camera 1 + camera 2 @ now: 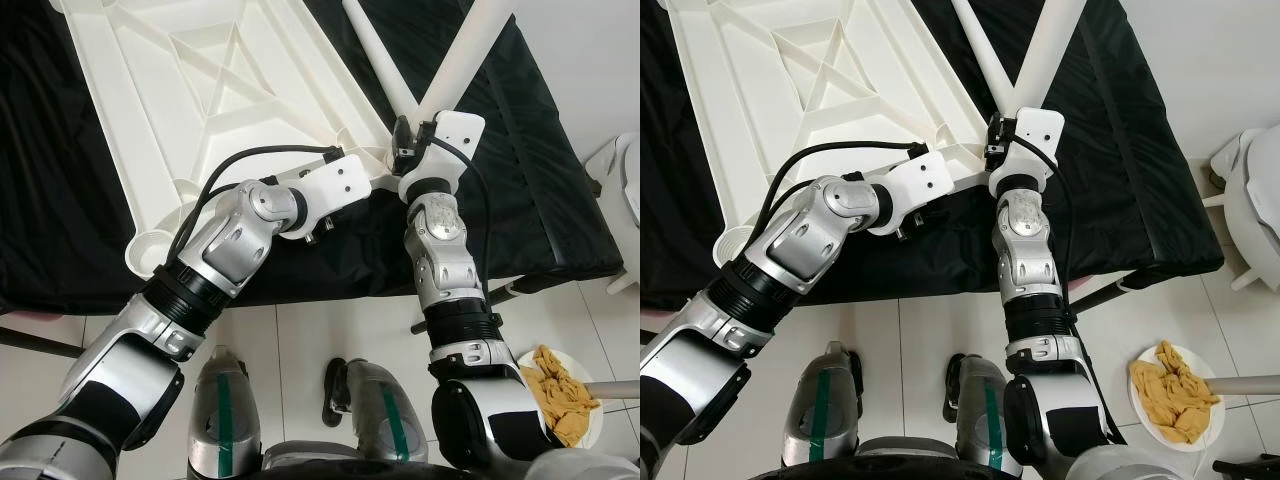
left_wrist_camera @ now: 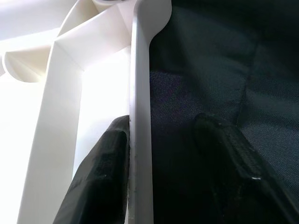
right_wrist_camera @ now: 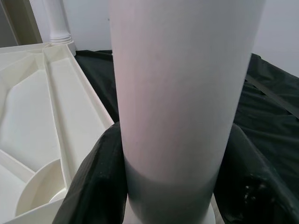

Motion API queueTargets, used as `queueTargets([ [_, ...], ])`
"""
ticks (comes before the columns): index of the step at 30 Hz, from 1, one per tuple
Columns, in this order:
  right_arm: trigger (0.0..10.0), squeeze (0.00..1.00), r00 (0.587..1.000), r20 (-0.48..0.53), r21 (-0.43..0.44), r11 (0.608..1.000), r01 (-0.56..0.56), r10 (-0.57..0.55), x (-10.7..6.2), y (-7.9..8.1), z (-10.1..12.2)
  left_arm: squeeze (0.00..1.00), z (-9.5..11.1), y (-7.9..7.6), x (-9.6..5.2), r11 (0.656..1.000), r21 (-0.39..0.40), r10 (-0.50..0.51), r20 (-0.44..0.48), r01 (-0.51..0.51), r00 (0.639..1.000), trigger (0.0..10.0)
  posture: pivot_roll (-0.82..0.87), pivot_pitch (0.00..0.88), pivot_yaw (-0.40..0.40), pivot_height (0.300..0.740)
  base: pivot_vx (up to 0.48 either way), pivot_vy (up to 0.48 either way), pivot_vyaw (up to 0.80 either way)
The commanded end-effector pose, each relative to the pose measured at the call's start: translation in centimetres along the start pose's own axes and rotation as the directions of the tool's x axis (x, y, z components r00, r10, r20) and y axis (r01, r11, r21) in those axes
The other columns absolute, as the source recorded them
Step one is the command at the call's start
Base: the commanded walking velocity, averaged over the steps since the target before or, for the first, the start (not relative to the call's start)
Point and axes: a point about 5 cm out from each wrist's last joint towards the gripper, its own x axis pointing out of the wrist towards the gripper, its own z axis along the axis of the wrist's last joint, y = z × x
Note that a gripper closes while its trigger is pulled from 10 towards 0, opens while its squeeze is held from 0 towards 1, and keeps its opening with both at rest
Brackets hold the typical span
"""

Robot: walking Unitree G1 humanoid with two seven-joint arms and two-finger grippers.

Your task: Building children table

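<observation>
Your white plastic ribbed tabletop (image 1: 210,90) lies upside down on the black cloth-covered work surface (image 1: 520,180), its underside ribs facing up and one corner socket (image 1: 150,250) lying just short of the near edge. Your right gripper (image 3: 170,186) is clenched around the white round table leg (image 1: 470,50): in the right wrist view both black fingers (image 3: 98,182) press against the leg's sides, just above its flared foot, which appears to sit at the tabletop's near corner, though you cannot see the joint itself clearly. A second white leg (image 1: 375,55) lies on the cloth behind it, crossing it in the head views. Your left gripper (image 2: 161,168) straddles the tabletop's thin outer rim (image 2: 140,116); one finger (image 2: 100,177) touches the rim's inner face while the other sits apart over the cloth, so the jaws stand partly spread, not clamped. On the tiled floor (image 1: 930,330) to your right sits a white plate of yellow cloth pieces (image 1: 1170,395).
</observation>
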Motion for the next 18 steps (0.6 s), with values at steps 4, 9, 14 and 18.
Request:
queueTargets([
  [4,10.0,0.0,0.993,-0.093,-0.036,0.997,0.067,-0.07,-0.69,-1.43,-1.95,0.0,-0.01,-0.88,0.24,0.999,0.009,-0.037,0.002,0.037,0.999,10.0,0.02,0.013,-0.09,0.74,0.0,0.0,0.0],
  [9,10.0,1.0,0.989,-0.106,-0.04,0.994,0.104,-0.107,-0.72,-1.6,-1.9,0.0,-0.08,-0.9,0.19,0.999,0.012,-0.037,0.0,0.037,0.999,10.0,0.02,0.013,-0.085,0.74,0.0,0.0,0.0],
  [14,10.0,1.0,0.988,-0.108,-0.03,0.994,0.106,-0.108,-0.65,-1.76,-1.81,0.0,-0.12,-0.94,0.11,0.999,0.013,-0.041,-0.002,0.041,0.999,10.0,0.02,0.016,-0.082,0.74,0.0,0.0,0.0],
  [18,10.0,1.0,0.989,-0.101,-0.031,0.994,0.104,-0.106,-0.63,-1.8,-1.72,0.0,-0.12,-0.95,0.09,0.999,0.013,-0.042,-0.002,0.042,0.999,10.0,0.02,0.017,-0.081,0.74,0.0,0.0,0.0],
])
